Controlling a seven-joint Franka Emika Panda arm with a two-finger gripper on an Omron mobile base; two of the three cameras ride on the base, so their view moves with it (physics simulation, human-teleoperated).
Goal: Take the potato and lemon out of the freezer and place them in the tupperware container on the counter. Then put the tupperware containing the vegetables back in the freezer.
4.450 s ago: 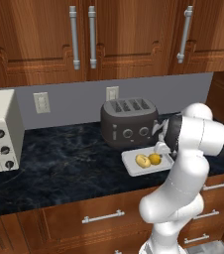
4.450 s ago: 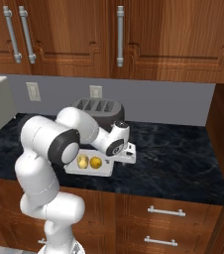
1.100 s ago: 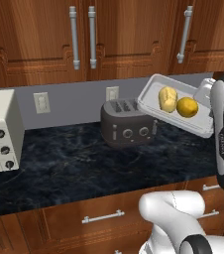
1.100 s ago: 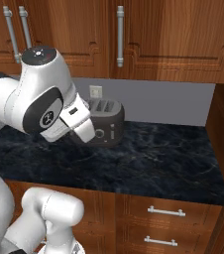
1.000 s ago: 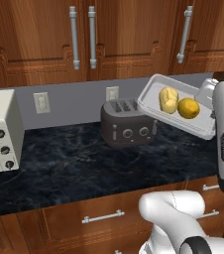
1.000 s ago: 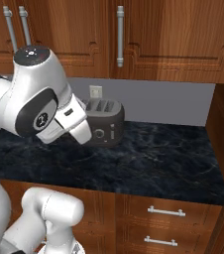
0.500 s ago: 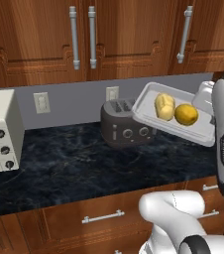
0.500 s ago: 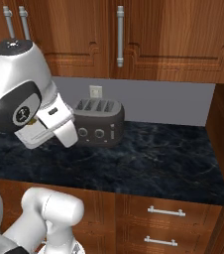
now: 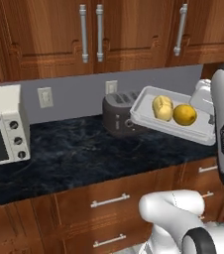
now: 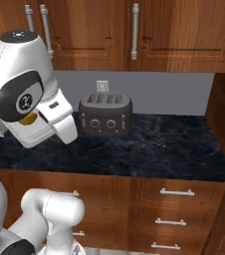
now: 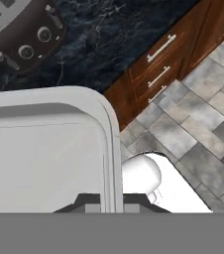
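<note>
The white tupperware container hangs tilted in the air above the counter, right of the toaster. Inside it the pale potato lies next to the brighter yellow-orange lemon. My gripper is shut on the container's right rim. In the hand view the gripper pinches the tupperware container's rim, with the counter and floor below. A sliver of the lemon peeks out behind my arm in the right base view. The freezer is out of view.
A dark grey toaster stands at the back of the counter, and a white microwave sits at the far left. Wooden wall cabinets hang overhead. Drawers with silver handles front the counter, above a tiled floor.
The tupperware, on the counter before the toaster 4.5 s ago, is now held aloft. Over the last second it sank slightly and levelled as my arm swung left in the right base view.
</note>
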